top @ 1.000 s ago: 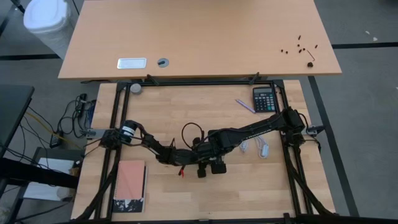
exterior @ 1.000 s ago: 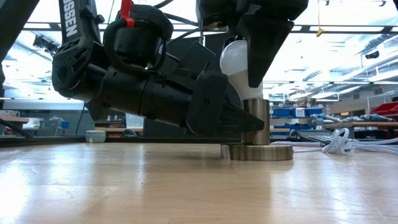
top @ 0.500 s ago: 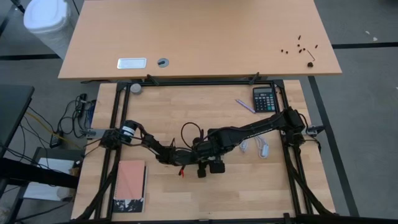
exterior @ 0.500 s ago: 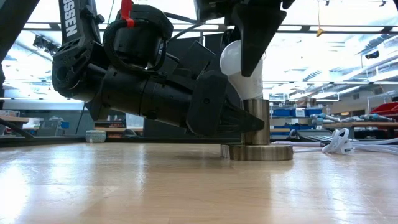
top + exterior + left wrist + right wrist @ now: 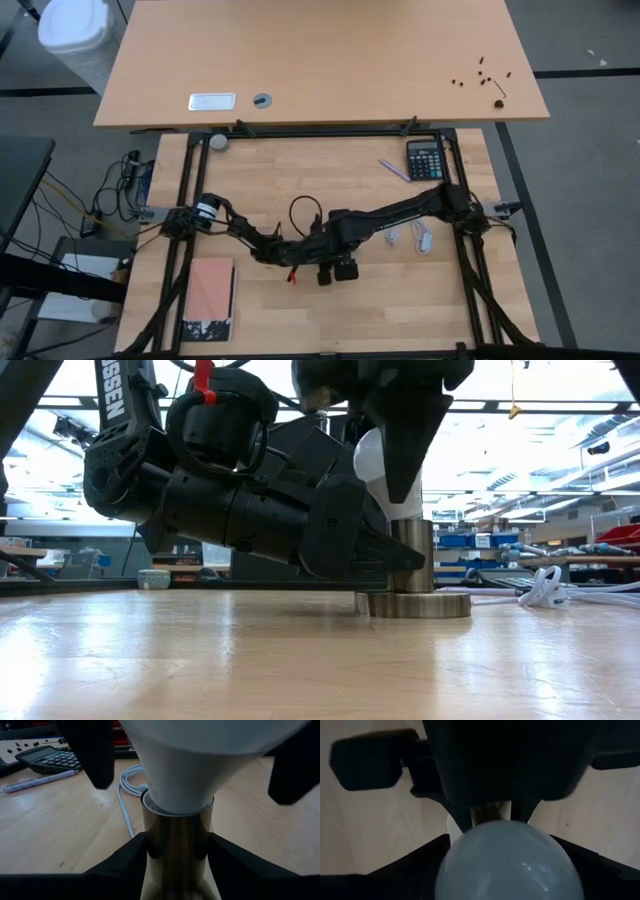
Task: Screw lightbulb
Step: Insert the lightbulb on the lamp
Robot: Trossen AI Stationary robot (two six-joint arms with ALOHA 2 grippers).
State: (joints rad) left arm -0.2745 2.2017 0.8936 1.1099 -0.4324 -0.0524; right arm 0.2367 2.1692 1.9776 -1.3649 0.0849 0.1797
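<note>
- your lightbulb (image 5: 375, 460) stands upright near the middle of the bench (image 5: 300, 170), its narrow end set in the metal socket (image 5: 412, 555), which stands on a round base disc (image 5: 418, 605).
- your left claw (image 5: 177, 851) lies low along the bench and is clenched on the socket, one dark finger on each side of the tube.
- your right claw (image 5: 400, 455) comes down from above and sits around the bulb's globe; fingers (image 5: 412, 862) flank both sides of it, so it reads as grasping the lightbulb.
- white cord (image 5: 127, 795) lies on the bench behind the socket.
- calculator (image 5: 424, 159) and pen (image 5: 393, 169) are toward the far right of the bench.
- a red-covered book (image 5: 210, 297) lies at the near left.
</note>
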